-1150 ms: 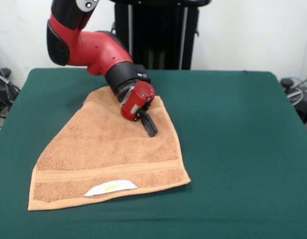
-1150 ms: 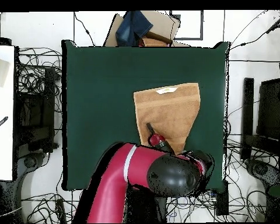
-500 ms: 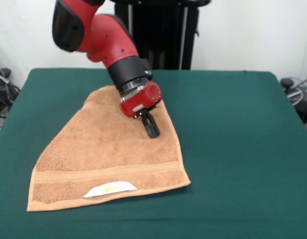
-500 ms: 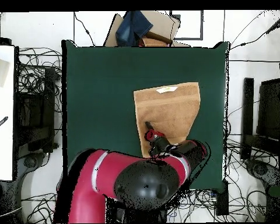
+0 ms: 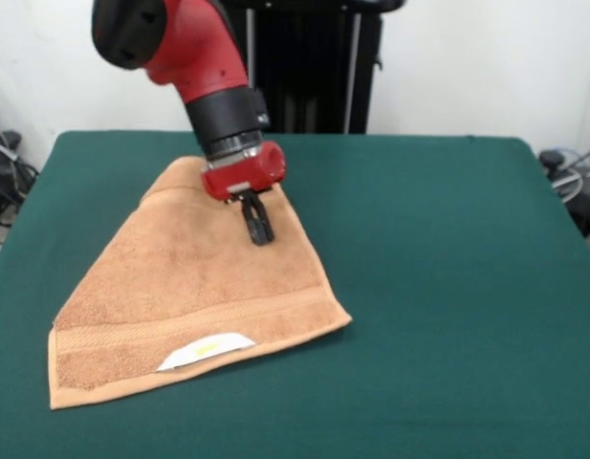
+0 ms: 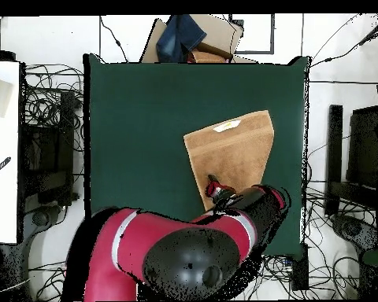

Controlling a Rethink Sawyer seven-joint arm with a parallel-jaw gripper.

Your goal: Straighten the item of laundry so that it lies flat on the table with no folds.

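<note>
One towel [image 5: 194, 287] lies on the table [image 5: 447, 277], light orange-tan terry, and it is not spread out square: from the front it makes a rough triangle, broad along the near hem and narrowing toward the far corner, so some of it seems folded under or drawn in at the top. A woven band runs along the wide end, and a white label with a yellow mark [image 5: 206, 351] sits on that end near the hem. Taking the table as a clock face in the front view, the cloth fills the stretch from about seven to ten o'clock, well inside the edges. From overhead the towel [image 6: 235, 153] is tilted, with the label [image 6: 227, 126] at its upper end. The table top is dark green, felt-like, and bare everywhere else. Behind it stand a white wall and a black upright frame [image 5: 304, 67]. Overhead, tangled cables [image 6: 46, 118] lie on the floor round the table, and a cardboard box [image 6: 198, 35] with something dark blue in it sits past the twelve o'clock edge. The gripper [image 5: 259, 228] comes down from the red and black arm [image 5: 194, 57] onto the narrow end of the towel, its dark tips against the cloth near the right-hand edge. Whether the tips are parted or pinching the fabric I cannot tell.
</note>
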